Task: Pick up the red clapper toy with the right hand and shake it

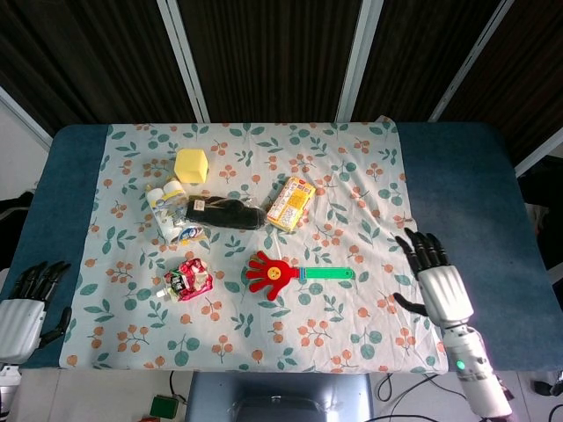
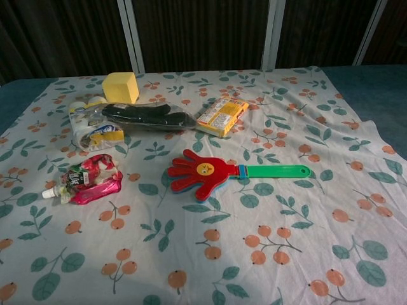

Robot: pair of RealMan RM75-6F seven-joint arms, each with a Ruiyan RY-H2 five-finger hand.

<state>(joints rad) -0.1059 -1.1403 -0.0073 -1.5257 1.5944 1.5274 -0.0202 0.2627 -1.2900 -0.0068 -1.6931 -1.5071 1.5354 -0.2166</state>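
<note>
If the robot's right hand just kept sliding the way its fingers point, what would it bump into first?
Probably nothing. The right hand, fingers spread, points toward the table's far edge over bare blue tabletop. The red hand-shaped plastic clapper toy lies off to its left.

The red clapper toy (image 2: 205, 173) looks like smooth, glossy plastic, with a green handle of the same finish. It lies on a matt, creased cloth (image 2: 299, 210) printed with leaves and berries; the counter (image 1: 493, 202) beyond it appears matt blue. The pouch (image 2: 89, 180) at near left is shiny, crinkled foil. The yellow block (image 2: 121, 86) looks matt and spongy. The right hand (image 1: 439, 287) has a pale, smooth shell and black fingers.
</note>
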